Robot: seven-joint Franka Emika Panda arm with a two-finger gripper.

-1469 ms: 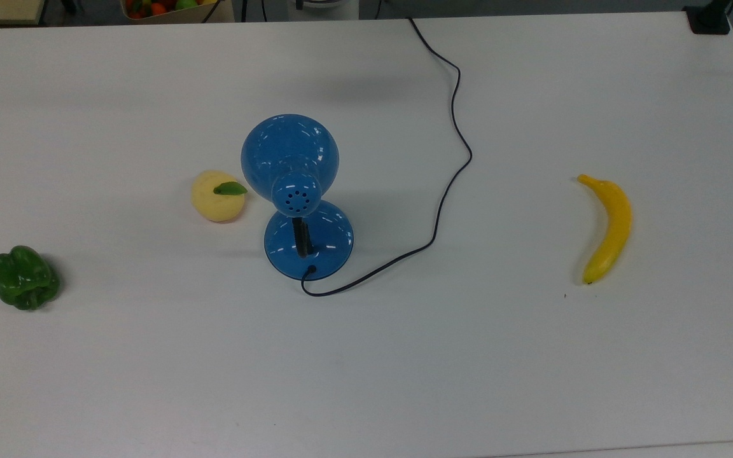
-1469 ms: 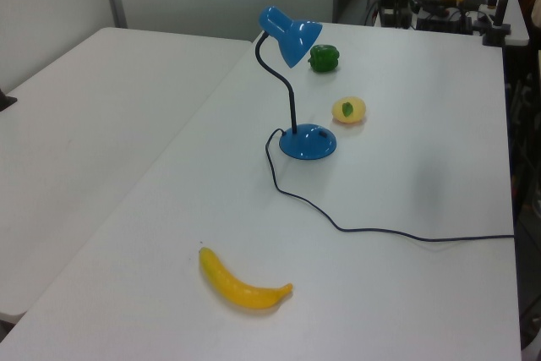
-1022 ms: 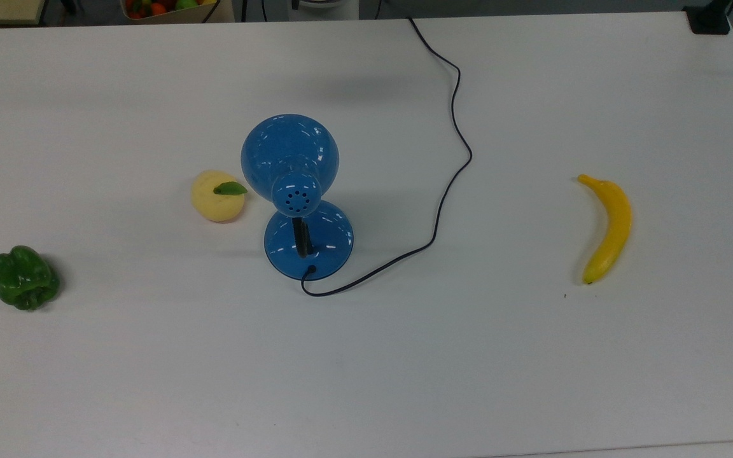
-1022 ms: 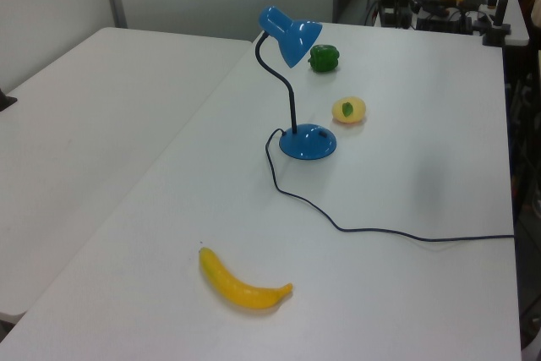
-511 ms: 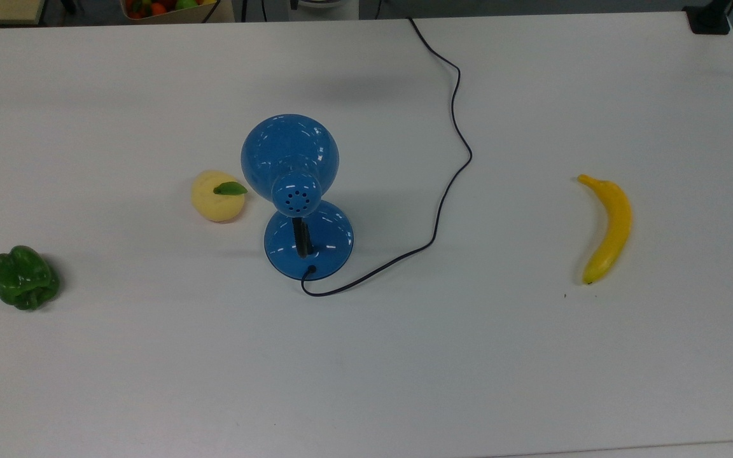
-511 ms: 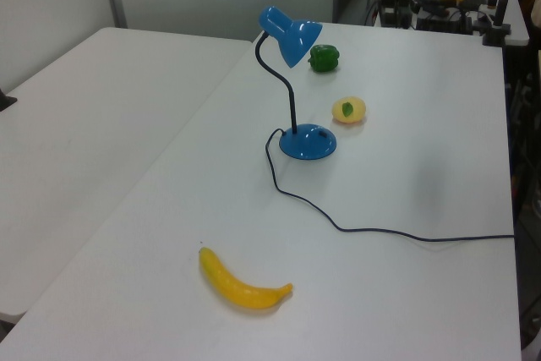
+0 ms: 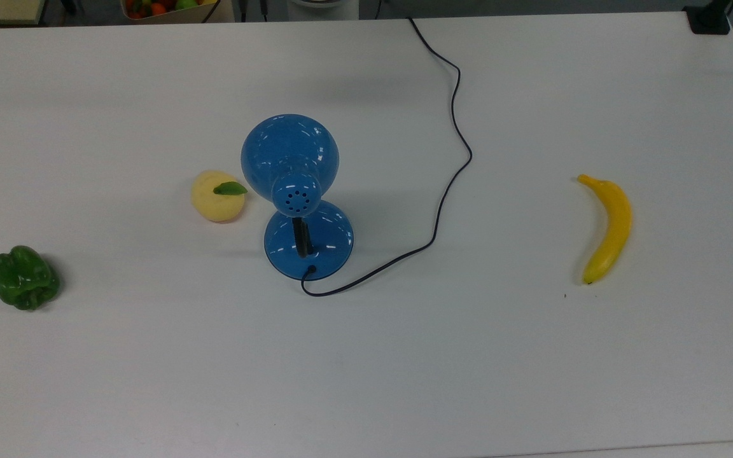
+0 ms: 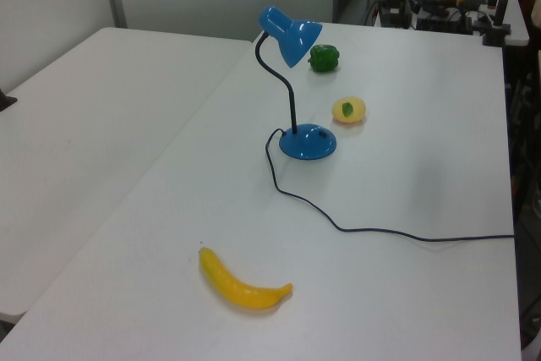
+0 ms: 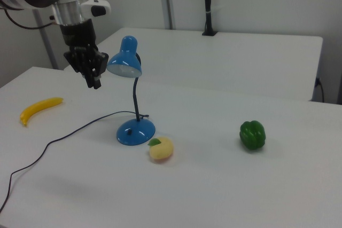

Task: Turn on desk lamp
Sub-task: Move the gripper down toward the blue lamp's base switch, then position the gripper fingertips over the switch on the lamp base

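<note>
Near the middle of the white worktop (image 7: pixel 532 381) stands the desk lamp (image 7: pixel 308 245), its round blue base flat on the surface, a thin black neck curving up to a glossy blue dome shade, and its black cord (image 7: pixel 452 165) trailing off over the worktop's far edge in the top view. A yellow fruit with a green leaf (image 7: pixel 217 195) lies just beside the base; a green pepper (image 7: pixel 25 277) sits well away toward the top view's left edge and a banana (image 7: pixel 607 226) well away toward the top view's right edge.

The lamp looks light and top-heavy: hard, smooth and slippery on shade and base, with a slim neck that would likely flex or tip the lamp if pushed sideways. A small dark spot on top of the base, seen in the right view, may be the switch, so my judgement is that a downward press there, straight into the base, is safer than any grip on the shade.

In the right view the tool (image 9: pixel 92 73) hangs in the air just beside the shade, on the right view's left, touching nothing and carrying nothing. Whether it is wide or narrow I cannot tell.
</note>
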